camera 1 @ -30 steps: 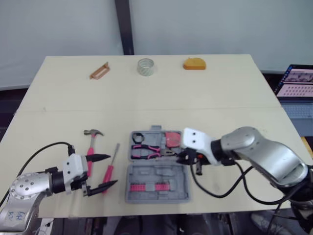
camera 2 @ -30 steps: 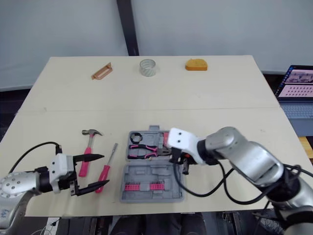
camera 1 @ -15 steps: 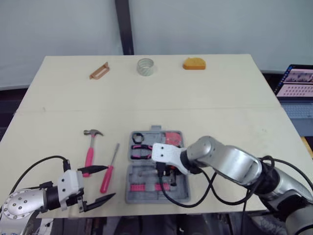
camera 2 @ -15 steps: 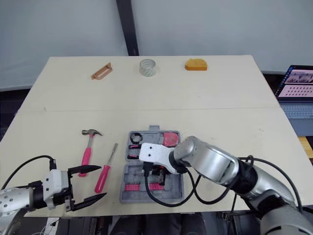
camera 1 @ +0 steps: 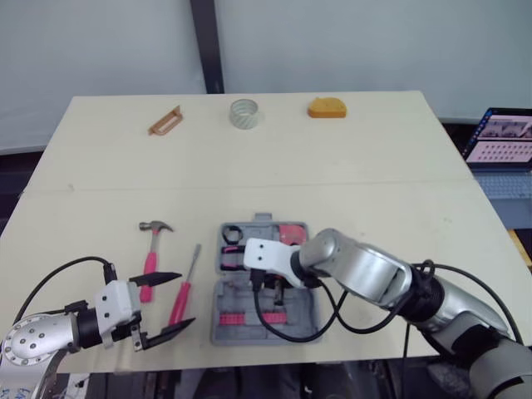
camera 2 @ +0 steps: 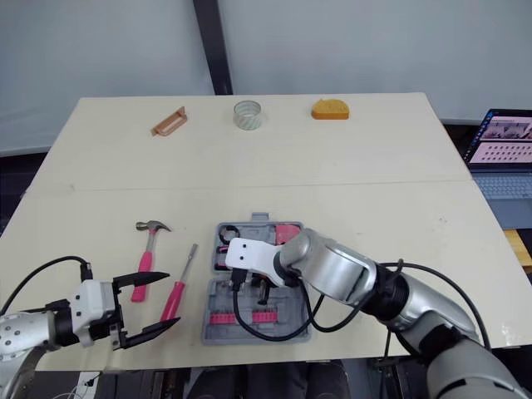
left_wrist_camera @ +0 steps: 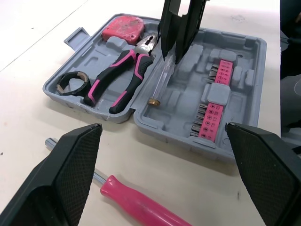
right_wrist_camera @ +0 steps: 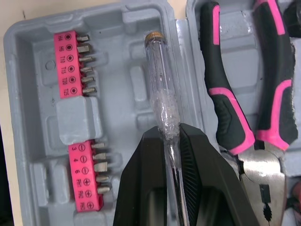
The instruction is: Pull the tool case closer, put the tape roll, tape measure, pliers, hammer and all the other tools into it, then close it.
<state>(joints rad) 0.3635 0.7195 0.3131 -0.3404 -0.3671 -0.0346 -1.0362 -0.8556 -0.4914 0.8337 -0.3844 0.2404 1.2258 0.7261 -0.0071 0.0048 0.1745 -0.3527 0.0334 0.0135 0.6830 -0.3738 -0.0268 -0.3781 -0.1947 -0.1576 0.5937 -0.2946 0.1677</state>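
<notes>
**Head views.** The tool case (camera 1: pixel 226 326) lies open on the surface (camera 1: pixel 374 191) near the front edge, with its hinge running left to right. The right claw (camera 1: pixel 272 289) is positioned over the near half of the case, just beside the hinge. The left claw (camera 1: pixel 187 298) is released, fingers spread wide, beside the handle of the pink screwdriver (camera 1: pixel 180 303). The hammer (camera 1: pixel 151 259) lies just beyond it. Both tools lie with their long axes running front to back, working ends pointing away from the robot, and are nearer the left arm. A tape roll (camera 1: pixel 244 112), an orange item (camera 1: pixel 328 108) and a brown item (camera 1: pixel 165 120) are lined up at the far edge, well apart from both claws.

**Left wrist view.** The far half of the case is seen to hold the pliers (left_wrist_camera: pixel 117 82), a red tape measure (left_wrist_camera: pixel 124 28) and a black ring (left_wrist_camera: pixel 73 82). Pink bit strips (left_wrist_camera: pixel 214 101) are seated in the near half. A clear screwdriver (left_wrist_camera: pixel 160 82) hangs from the right claw, slanting down toward the tray beside the hinge.

**Right wrist view.** The right claw is clenched on the clear screwdriver where handle meets shaft. Its long axis runs roughly parallel with the hinge and the pliers, brass cap pointing away from the claw. A long recess of the near half appears to lie beneath it, so the coming move is judged to be a short lowering and a release. Whether the cap touches the tray cannot be told.
</notes>
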